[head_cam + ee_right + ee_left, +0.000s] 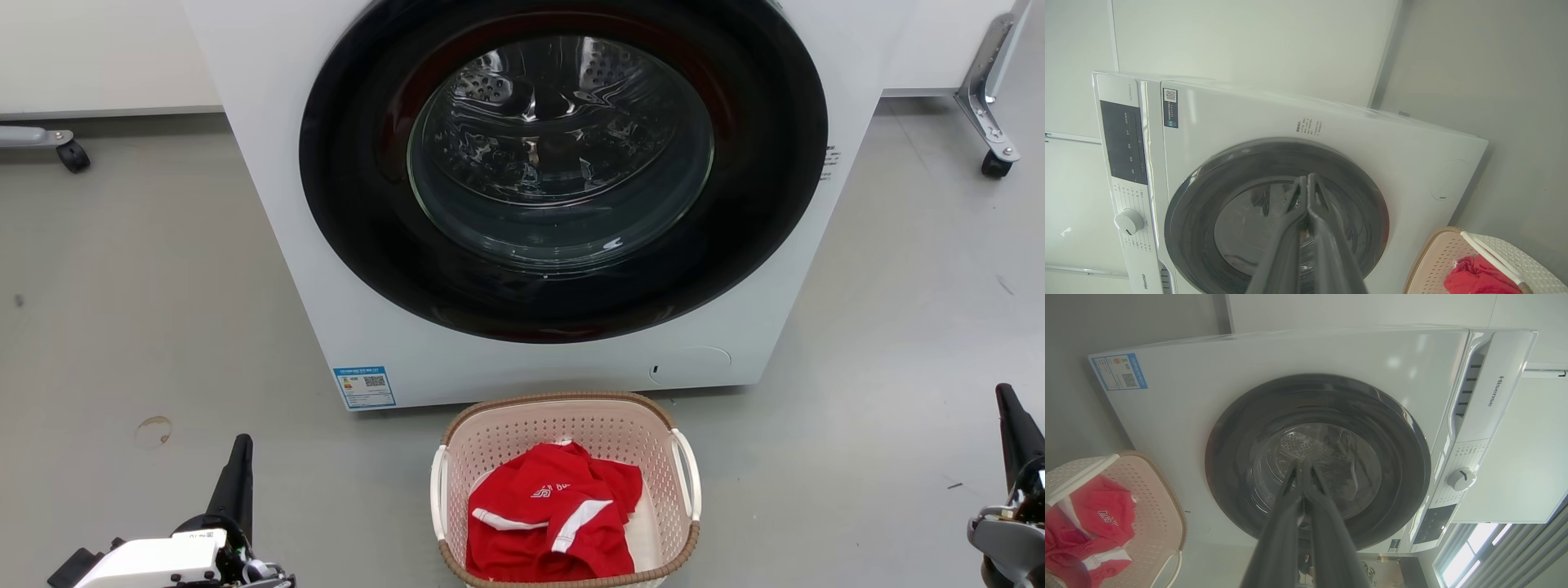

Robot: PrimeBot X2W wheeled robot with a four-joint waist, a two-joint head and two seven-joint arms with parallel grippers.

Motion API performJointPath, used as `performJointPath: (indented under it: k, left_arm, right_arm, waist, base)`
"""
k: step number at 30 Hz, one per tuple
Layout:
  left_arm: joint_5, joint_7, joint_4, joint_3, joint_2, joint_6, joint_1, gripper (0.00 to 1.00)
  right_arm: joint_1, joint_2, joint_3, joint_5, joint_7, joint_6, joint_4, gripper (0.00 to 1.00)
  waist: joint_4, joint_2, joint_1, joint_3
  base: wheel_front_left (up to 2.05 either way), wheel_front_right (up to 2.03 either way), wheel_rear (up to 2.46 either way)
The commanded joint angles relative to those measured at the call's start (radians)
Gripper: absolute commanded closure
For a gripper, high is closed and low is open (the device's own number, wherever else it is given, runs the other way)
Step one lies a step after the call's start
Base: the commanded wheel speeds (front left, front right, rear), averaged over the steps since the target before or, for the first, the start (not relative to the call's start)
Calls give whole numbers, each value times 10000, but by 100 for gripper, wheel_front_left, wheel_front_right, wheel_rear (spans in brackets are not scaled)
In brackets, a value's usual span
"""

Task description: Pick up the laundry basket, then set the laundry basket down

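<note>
basket: the laundry basket (pixel 522 437) stands upright on the floor (pixel 122 327), just in front of the washer (pixel 269 163), centred low in the head view
contents: red garment (pixel 555 514) with white stripes lies bunched inside, below the rim
handles: white left handle (pixel 438 490) and right handle (pixel 692 482) both free, nothing touching them
left hand (pixel 242 445): fingers pressed together, holding nothing, well apart from the basket on its left side
right hand (pixel 1006 404): fingers pressed together too, holding nothing, well apart on the right side, farther out than the left
progress: judged as not started; basket not gripped and not lifted
left to do: open the fingers, bring the hands in to the handles, grip, lift, then set down, so the whole task
likely grip: one hand per handle looks the natural option; the rim is the alternative
behind basket: washer front sits close to the basket's far rim, round door (pixel 563 163) shut; little room to push forward
blue label (pixel 365 386): on the washer's lower left corner, no concern
floor mark (pixel 153 430): small round stain near the left hand, flat, no obstacle
frame legs: wheeled leg at far left (pixel 49 143) and at far right (pixel 988 106), both well away from the basket
in the way: nothing seen between either hand and its near handle
</note>
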Motion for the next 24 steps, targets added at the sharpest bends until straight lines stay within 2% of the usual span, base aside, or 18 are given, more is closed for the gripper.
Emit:
performJointPath:
  k: [1,18,19,24]
  left_arm:
    - [-38,17,-237,300,120,-104,-511,100]
    - [-38,17,-237,300,120,-104,-511,100]
    - [0,-1,-1,1,0,0,-1,0]
    - [25,-49,292,-28,-109,13,260,0]
  right_arm:
    - [-487,-248,179,-6,77,48,-307,100]
    - [-487,-248,179,-6,76,48,-307,100]
    - [-1,-1,1,-1,0,0,-2,0]
    - [251,258,64,-20,-29,-11,236,0]
  waist:
    - [0,0,0,0]
    - [0,0,0,0]
    - [0,0,0,0]
    - [1,0,1,-1]
  base:
    - [0,0,0]
    - [0,0,0]
    - [0,0,0]
    - [0,0,0]
